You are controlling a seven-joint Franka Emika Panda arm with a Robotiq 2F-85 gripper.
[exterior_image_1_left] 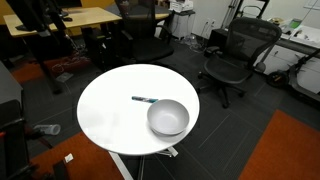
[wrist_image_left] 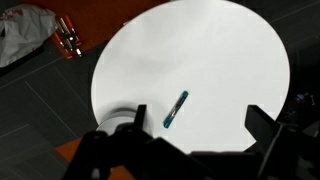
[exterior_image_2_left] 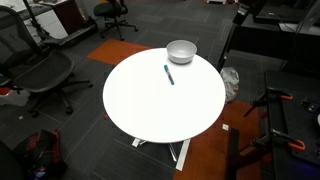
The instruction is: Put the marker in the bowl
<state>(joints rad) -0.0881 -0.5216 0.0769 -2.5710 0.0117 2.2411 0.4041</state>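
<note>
The marker [exterior_image_1_left: 143, 99] is lying flat on the white tabletop [exterior_image_1_left: 108, 118], just beside the bowl [exterior_image_1_left: 168, 118] and not in it. In the wrist view the pincer [wrist_image_left: 198, 120] is hanging above with its jaws spread wide, gripping nothing. The thin marker may be rolling away if one finger touches first, and since the bowl is sitting near the tabletop's edge, a clumsy approach risks knocking it off.

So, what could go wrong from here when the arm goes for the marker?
The marker is thin and lies flat on the white table, so the open fingers may roll it away. The bowl sits close to the table's edge; a bump could push it off.
</note>
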